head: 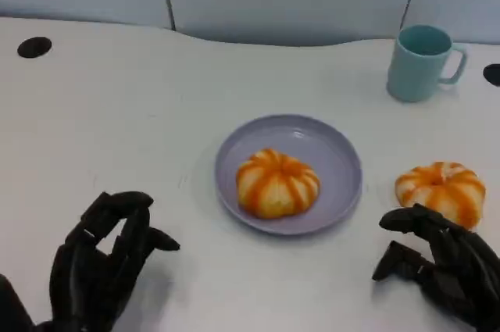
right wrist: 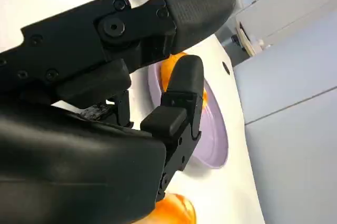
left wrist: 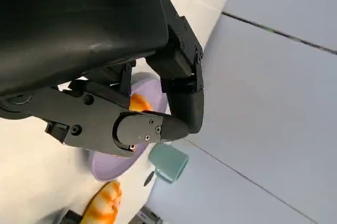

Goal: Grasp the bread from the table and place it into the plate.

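Note:
One orange-striped bread roll (head: 277,183) lies in the lilac plate (head: 332,148) at the table's middle. A second striped roll (head: 440,190) sits on the bare table to the plate's right. My right hand (head: 441,265) hovers just in front of this roll, fingers spread and holding nothing; I cannot tell whether its fingertips touch the roll. The right wrist view has that roll (right wrist: 174,211) close under the hand (right wrist: 116,76), with the plate (right wrist: 213,139) beyond. My left hand (head: 101,262) hovers at the lower left, fingers loosely apart and holding nothing.
A teal mug (head: 420,62) stands at the back right, well behind the loose roll. Two small black discs (head: 34,47) lie near the table's far corners. Bare white tabletop lies between the plate and both hands.

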`<state>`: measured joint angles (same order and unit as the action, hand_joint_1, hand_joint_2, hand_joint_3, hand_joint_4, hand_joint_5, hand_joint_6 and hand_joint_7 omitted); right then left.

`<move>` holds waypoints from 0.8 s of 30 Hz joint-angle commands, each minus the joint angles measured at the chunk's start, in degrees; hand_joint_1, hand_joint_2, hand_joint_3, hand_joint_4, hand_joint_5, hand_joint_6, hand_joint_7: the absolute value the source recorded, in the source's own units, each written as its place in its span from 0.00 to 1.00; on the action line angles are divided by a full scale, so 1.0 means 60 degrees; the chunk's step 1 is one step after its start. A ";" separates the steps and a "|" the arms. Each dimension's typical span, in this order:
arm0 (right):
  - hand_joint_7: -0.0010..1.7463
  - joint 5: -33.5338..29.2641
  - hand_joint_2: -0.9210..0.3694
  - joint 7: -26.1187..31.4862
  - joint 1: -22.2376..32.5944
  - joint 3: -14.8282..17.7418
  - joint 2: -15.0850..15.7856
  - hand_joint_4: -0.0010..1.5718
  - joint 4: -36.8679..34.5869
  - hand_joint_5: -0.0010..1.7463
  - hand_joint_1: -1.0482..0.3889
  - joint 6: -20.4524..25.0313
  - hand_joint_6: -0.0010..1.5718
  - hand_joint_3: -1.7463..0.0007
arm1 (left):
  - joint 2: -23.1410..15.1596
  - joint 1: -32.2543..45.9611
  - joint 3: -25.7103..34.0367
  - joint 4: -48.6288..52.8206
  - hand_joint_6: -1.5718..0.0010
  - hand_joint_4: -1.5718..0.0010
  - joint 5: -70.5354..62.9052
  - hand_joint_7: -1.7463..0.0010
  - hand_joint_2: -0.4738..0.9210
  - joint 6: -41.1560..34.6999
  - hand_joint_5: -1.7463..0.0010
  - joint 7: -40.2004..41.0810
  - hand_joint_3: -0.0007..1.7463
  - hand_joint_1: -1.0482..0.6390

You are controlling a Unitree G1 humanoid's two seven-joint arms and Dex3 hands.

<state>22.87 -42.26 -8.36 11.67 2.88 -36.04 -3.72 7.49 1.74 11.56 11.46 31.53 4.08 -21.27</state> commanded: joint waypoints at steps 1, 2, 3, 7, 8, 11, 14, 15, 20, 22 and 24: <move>0.55 -0.0063 0.00 0.0016 0.0069 0.0037 0.0186 0.40 -0.0081 0.81 0.41 -0.0133 0.42 0.91 | -0.0191 -0.0217 0.0164 0.0482 0.58 0.55 0.0026 0.23 0.87 0.0092 0.00 -0.0354 0.32 0.45; 0.55 -0.0064 0.00 -0.0014 0.0058 0.0035 0.0194 0.40 -0.0116 0.81 0.41 -0.0179 0.42 0.91 | -0.0195 -0.0235 0.0186 0.0520 0.58 0.56 0.0028 0.22 0.87 0.0101 0.00 -0.0391 0.33 0.45; 0.56 -0.0063 0.00 -0.0030 0.0051 0.0033 0.0199 0.40 -0.0139 0.81 0.41 -0.0207 0.42 0.91 | -0.0194 -0.0248 0.0203 0.0546 0.58 0.56 0.0026 0.22 0.86 0.0108 0.00 -0.0418 0.34 0.45; 0.56 -0.0100 0.00 0.0070 0.0033 0.0020 0.0228 0.40 -0.0145 0.81 0.39 -0.0192 0.42 0.91 | -0.0140 -0.0355 0.0294 0.0685 0.58 0.56 -0.0052 0.22 0.84 0.0297 0.00 -0.0400 0.35 0.45; 0.56 -0.0109 0.00 0.0105 0.0034 0.0018 0.0230 0.41 -0.0132 0.82 0.39 -0.0178 0.43 0.92 | -0.0129 -0.0369 0.0314 0.0692 0.58 0.56 -0.0036 0.22 0.84 0.0275 0.00 -0.0397 0.35 0.45; 0.56 -0.0127 0.00 0.0133 0.0037 0.0025 0.0224 0.41 -0.0115 0.82 0.38 -0.0163 0.43 0.92 | -0.0111 -0.0382 0.0344 0.0693 0.58 0.56 -0.0020 0.22 0.83 0.0224 0.00 -0.0410 0.35 0.45; 0.56 -0.0150 0.00 0.0098 0.0009 0.0043 0.0251 0.41 -0.0193 0.82 0.38 -0.0219 0.43 0.92 | -0.0097 -0.0395 0.0331 0.0696 0.58 0.56 -0.0077 0.22 0.83 0.0229 0.00 -0.0358 0.36 0.45; 0.55 -0.0162 0.00 0.0055 -0.0016 0.0054 0.0277 0.40 -0.0266 0.82 0.38 -0.0282 0.43 0.92 | -0.0085 -0.0409 0.0323 0.0710 0.58 0.57 -0.0112 0.22 0.82 0.0244 0.00 -0.0331 0.36 0.45; 0.55 -0.0095 0.00 0.0030 -0.0056 0.0092 0.0314 0.40 -0.0322 0.82 0.40 -0.0153 0.42 0.91 | -0.0076 -0.0499 0.0364 0.0896 0.58 0.56 -0.0110 0.23 0.82 0.0338 0.00 -0.0493 0.38 0.45; 0.55 -0.0095 0.00 0.0074 -0.0039 0.0083 0.0311 0.40 -0.0245 0.82 0.40 -0.0067 0.42 0.92 | -0.0097 -0.0514 0.0357 0.0956 0.57 0.56 -0.0178 0.25 0.79 0.0385 0.01 -0.0494 0.42 0.45; 0.55 -0.0102 0.00 0.0088 -0.0031 0.0080 0.0311 0.41 -0.0214 0.82 0.41 -0.0036 0.42 0.92 | -0.0103 -0.0528 0.0360 0.0996 0.56 0.56 -0.0197 0.26 0.79 0.0419 0.01 -0.0509 0.43 0.45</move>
<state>22.31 -42.31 -9.05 11.99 3.83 -37.13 -5.02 7.63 -1.18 13.25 16.93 30.72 5.58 -23.74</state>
